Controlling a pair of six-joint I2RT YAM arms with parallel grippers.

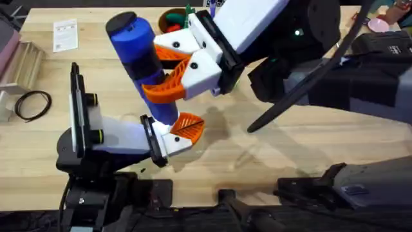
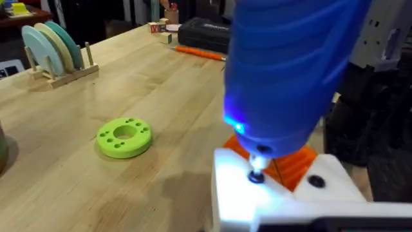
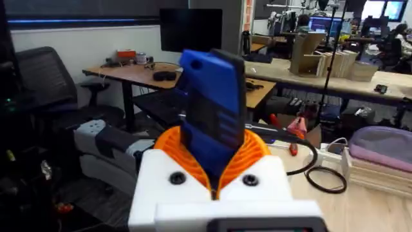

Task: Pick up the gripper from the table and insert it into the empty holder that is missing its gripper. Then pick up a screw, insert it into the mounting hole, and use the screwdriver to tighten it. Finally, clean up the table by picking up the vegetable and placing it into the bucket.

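Note:
My right gripper (image 1: 162, 69) reaches in from the upper right and is shut on the blue screwdriver (image 1: 145, 61), which stands tilted, bit down. Its bit rests on a screw (image 2: 256, 175) in the white holder (image 2: 257, 200) of my left gripper (image 1: 185, 131), and a blue light glows at the screwdriver's nose (image 2: 235, 124). The orange gripper (image 2: 293, 161) sits seated on that holder. My left jaws lie together with nothing between them. The bucket (image 1: 165, 19) stands at the far edge, partly behind my right gripper, with red and green toys inside. The vegetable is out of view.
A green disc with holes (image 2: 124, 136) lies on the wood beyond the left gripper. A black cable loop (image 1: 32, 104), a paper card (image 1: 64, 35) and a wooden rack (image 1: 22, 61) sit at the left. An orange pen-like tool (image 2: 199, 53) lies far off.

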